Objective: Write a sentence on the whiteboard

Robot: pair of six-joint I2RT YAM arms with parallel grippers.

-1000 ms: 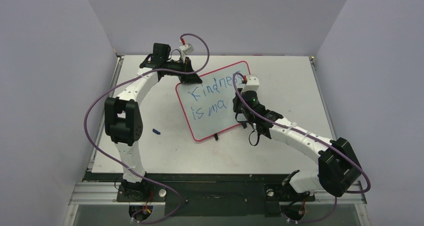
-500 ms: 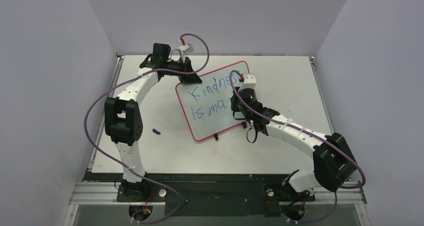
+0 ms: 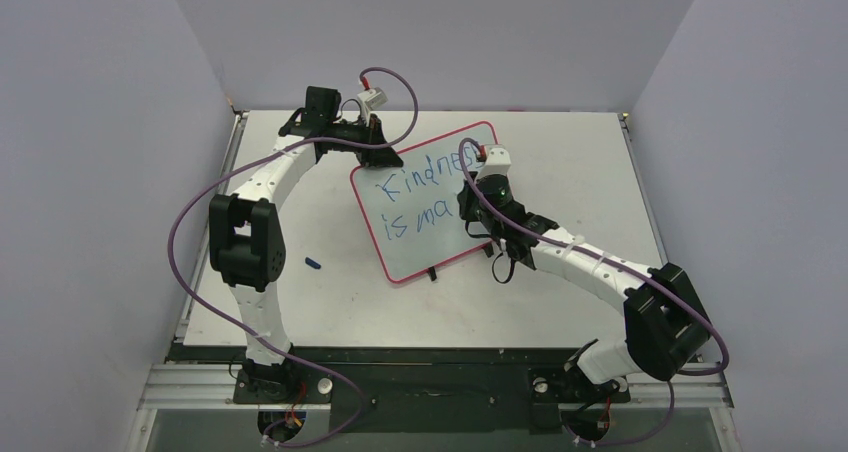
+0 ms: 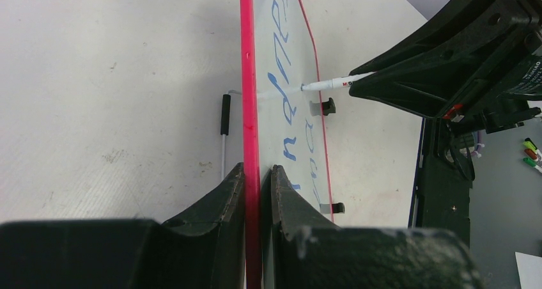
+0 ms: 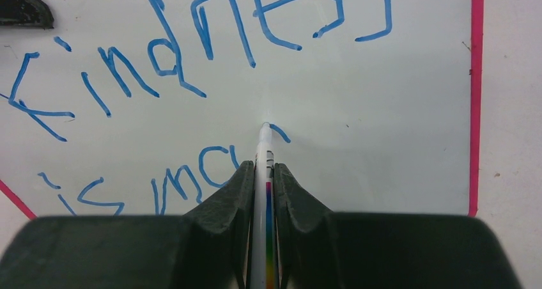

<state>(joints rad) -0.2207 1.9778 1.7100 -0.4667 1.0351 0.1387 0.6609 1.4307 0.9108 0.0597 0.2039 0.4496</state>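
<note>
The left gripper [image 4: 257, 180] clamps the whiteboard [image 4: 265, 135] rim; the right gripper [image 5: 263, 171], grasping the marker [image 5: 263, 148] mid-frame, needs light, even pressure to curve the letter

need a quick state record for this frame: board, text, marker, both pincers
whiteboard: red-rimmed, skewed to the table edges
sentence: blue; "Kindness" above "is ma", with a short new stroke just after
marker: tip at the board surface beside the new stroke
left pincer: shut on whiteboard rim
right pincer: shut on marker
loose item: small blue object on the table, left of the board
</note>
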